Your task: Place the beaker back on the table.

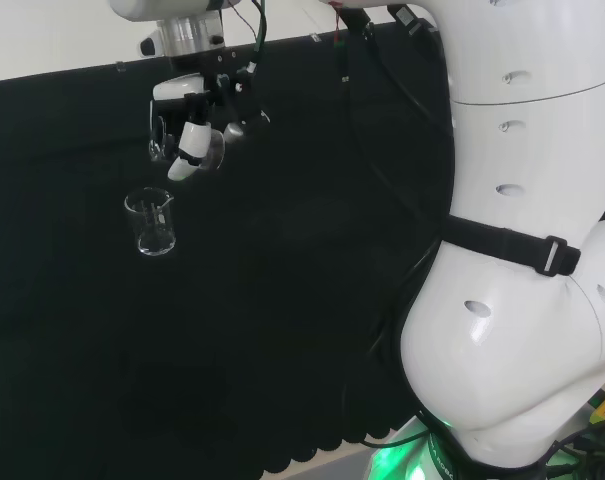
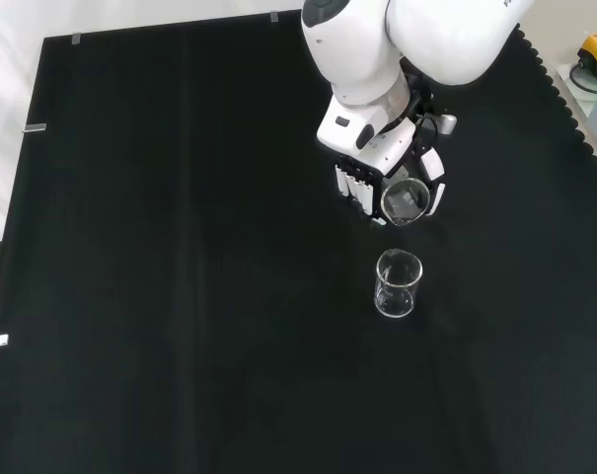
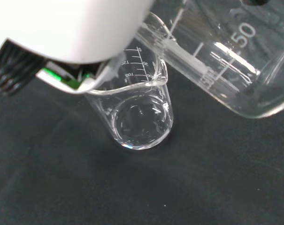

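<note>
Beaker (image 2: pixel 407 200) — gripped in curled hand (image 2: pixel 377 168), above standing beaker (image 2: pixel 397 284); lower upright onto bare cloth (image 2: pixel 180 296) beside it — avoid contact.

Held beaker (image 3: pixel 235 56): white graduation "50". Standing beaker (image 3: pixel 142 108): white scale, figures "150", "100", seen reversed through the glass.

A black cloth (image 2: pixel 180 296) covers the work surface, its scalloped edge (image 2: pixel 564 99) running along the right of the front view. Small metal clips (image 2: pixel 37 127) pin the cloth at its left and far borders. A pale wall (image 1: pixel 42 40) rises behind the surface in the head view.
</note>
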Controlling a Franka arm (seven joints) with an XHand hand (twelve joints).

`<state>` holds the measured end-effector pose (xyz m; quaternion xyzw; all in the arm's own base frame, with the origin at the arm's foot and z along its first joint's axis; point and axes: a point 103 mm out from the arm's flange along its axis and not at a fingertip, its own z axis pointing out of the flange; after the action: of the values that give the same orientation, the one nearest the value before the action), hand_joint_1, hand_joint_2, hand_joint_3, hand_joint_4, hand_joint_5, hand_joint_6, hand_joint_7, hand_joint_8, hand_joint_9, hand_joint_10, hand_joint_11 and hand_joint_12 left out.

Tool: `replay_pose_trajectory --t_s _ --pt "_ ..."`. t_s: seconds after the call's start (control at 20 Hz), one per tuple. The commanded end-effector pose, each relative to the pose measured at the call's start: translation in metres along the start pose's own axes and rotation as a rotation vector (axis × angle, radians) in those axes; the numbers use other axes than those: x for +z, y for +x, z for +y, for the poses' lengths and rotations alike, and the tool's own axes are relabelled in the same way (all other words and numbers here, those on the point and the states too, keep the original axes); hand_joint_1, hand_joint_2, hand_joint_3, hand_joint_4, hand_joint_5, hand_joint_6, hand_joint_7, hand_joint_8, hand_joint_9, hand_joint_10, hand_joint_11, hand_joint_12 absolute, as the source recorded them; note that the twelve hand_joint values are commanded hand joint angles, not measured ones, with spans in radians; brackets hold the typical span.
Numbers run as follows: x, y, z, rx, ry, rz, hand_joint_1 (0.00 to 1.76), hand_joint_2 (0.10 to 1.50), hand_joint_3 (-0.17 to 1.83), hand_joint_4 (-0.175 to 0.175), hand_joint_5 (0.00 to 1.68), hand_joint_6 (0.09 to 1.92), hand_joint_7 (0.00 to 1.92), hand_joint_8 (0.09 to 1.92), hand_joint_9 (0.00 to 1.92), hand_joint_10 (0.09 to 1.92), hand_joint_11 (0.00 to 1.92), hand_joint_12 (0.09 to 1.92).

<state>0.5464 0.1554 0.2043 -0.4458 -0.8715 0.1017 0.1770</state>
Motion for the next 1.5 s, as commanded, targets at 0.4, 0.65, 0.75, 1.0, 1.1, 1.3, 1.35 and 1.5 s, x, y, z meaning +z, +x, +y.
replay_pose_trajectory --t_s 0.4,0.65,0.75,1.0,1.1,1.3,1.35,1.5 --pt "0.0 -0.002 -0.003 -0.015 -0.034 0.035 1.45 0.4 0.97 -0.175 1.35 0.64 1.53 0.39 1.46 0.52 1.15 0.75" --pt "0.003 -0.012 -0.008 -0.017 -0.081 0.109 1.45 0.4 0.97 -0.175 1.35 0.64 1.53 0.4 1.46 0.52 1.15 0.75" --pt "0.006 -0.012 -0.005 -0.011 -0.085 0.119 1.45 0.4 0.97 -0.175 1.34 0.64 1.53 0.4 1.46 0.52 1.15 0.75" --pt "0.013 -0.027 -0.012 -0.001 -0.162 0.19 1.45 0.4 0.97 -0.175 1.34 0.64 1.53 0.4 1.46 0.53 1.15 0.75" --pt "0.016 -0.031 -0.013 -0.003 -0.185 0.218 1.45 0.4 0.97 -0.175 1.34 0.64 1.53 0.4 1.46 0.53 1.15 0.75" --pt "0.024 -0.033 -0.007 -0.013 -0.216 0.271 1.45 0.41 0.97 -0.175 1.34 0.64 1.53 0.4 1.46 0.53 1.15 0.75" --pt "0.027 -0.035 -0.007 -0.018 -0.231 0.29 1.45 0.41 0.97 -0.175 1.34 0.64 1.53 0.4 1.46 0.53 1.15 0.75" --pt "0.032 -0.039 -0.004 -0.027 -0.253 0.325 1.45 0.41 0.97 -0.175 1.34 0.64 1.53 0.4 1.46 0.53 1.15 0.75"
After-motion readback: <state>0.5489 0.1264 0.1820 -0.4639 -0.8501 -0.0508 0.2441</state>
